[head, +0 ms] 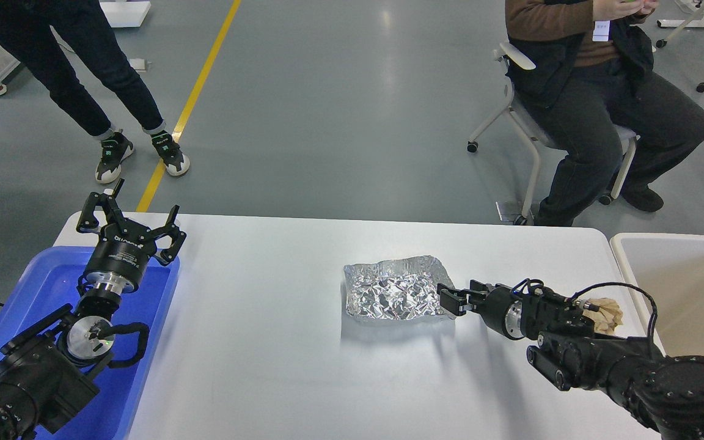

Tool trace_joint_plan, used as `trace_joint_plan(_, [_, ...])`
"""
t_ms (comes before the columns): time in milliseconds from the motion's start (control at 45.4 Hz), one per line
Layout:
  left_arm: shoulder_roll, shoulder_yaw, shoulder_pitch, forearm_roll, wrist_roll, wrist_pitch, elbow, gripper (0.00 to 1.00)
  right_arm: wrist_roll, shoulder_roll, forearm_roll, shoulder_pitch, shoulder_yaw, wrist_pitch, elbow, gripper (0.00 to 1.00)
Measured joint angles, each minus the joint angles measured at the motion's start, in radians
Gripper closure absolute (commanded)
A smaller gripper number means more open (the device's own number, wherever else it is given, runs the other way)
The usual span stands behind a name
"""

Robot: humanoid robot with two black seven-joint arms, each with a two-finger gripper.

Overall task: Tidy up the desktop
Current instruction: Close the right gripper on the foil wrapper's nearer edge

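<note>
right gripper (450,299) pinches crinkled foil tray (395,289) by its edge, likely to clear the desktop (254,342); left gripper (129,227) hangs spread above blue tray (34,287).

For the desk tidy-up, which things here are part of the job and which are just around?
Job:
desktop
crumpled foil tray, its right edge at the right claw
crumpled brown paper
blue tray, under the open left claw
cream tub

Around:
seated person
standing person
chair
</note>
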Motion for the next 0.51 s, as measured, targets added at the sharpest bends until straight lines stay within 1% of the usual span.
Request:
trace_joint_plan(44, [0.000,0.000,0.000,0.000,0.000,0.000,0.000,0.00,0.000,0.000,0.000,0.000,0.000,-0.001,0.000,0.37])
trace_joint_plan(132, [0.000,0.000,0.000,0.000,0.000,0.000,0.000,0.00,0.000,0.000,0.000,-0.001,-0.001,-0.001,0.000,0.38])
trace_joint_plan(198, [0.000,0.000,0.000,0.000,0.000,0.000,0.000,0.00,0.000,0.000,0.000,-0.002,-0.001,-0.002,0.000,0.44])
trace_joint_plan(308, [0.000,0.000,0.000,0.000,0.000,0.000,0.000,0.00,0.000,0.000,0.000,-0.004,-0.003,-0.002,0.000,0.50])
trace_joint_plan(507, [0.000,0.000,0.000,0.000,0.000,0.000,0.000,0.00,0.001,0.000,0.000,-0.009,-0.023,-0.003,0.000,0.73])
